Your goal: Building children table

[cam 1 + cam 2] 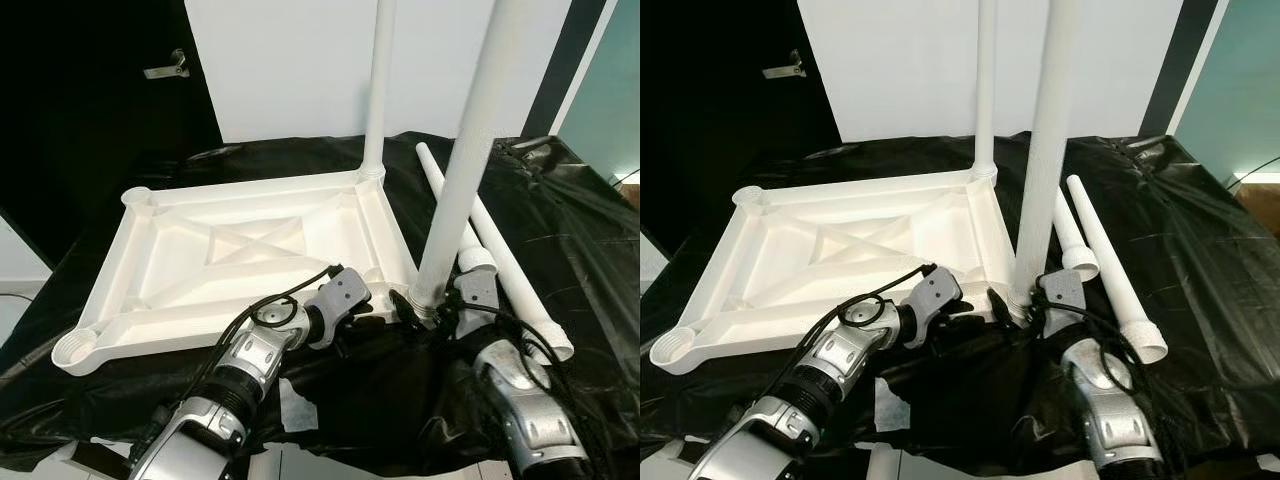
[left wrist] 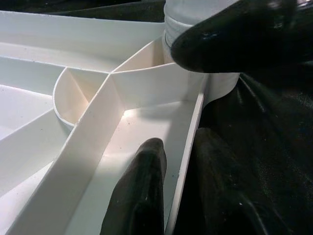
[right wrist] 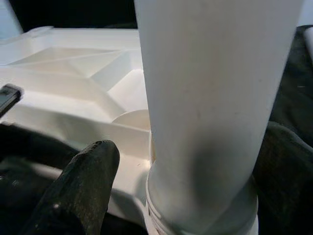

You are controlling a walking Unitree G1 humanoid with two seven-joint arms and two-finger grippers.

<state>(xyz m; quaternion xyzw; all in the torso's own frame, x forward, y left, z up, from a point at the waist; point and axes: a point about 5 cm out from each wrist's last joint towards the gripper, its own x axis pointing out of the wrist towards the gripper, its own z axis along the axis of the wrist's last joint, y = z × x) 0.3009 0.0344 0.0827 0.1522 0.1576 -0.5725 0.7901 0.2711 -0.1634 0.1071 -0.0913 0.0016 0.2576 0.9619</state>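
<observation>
The white plastic table top [image 1: 130, 250] lies upside down on a black sheet. One white leg [image 1: 378, 90] stands upright in its far right corner socket. A second leg [image 1: 465, 150] stands in the near right corner. My left gripper [image 1: 388, 303] rests at the near rim beside that corner; in the left wrist view its fingers [image 2: 144, 196] straddle the rim wall [image 2: 188, 132], still open. My right gripper [image 1: 435, 312] sits at the near leg's base [image 3: 205, 196]. One finger [image 3: 88, 181] stands a little off the leg, the other is on its far side.
Two loose white legs [image 1: 500, 250] lie on the black sheet [image 1: 580, 230] to the right. Open sockets show at the near left [image 1: 75, 348] and far left [image 1: 137, 197] corners. A black door with a handle [image 1: 165, 68] stands behind on the left.
</observation>
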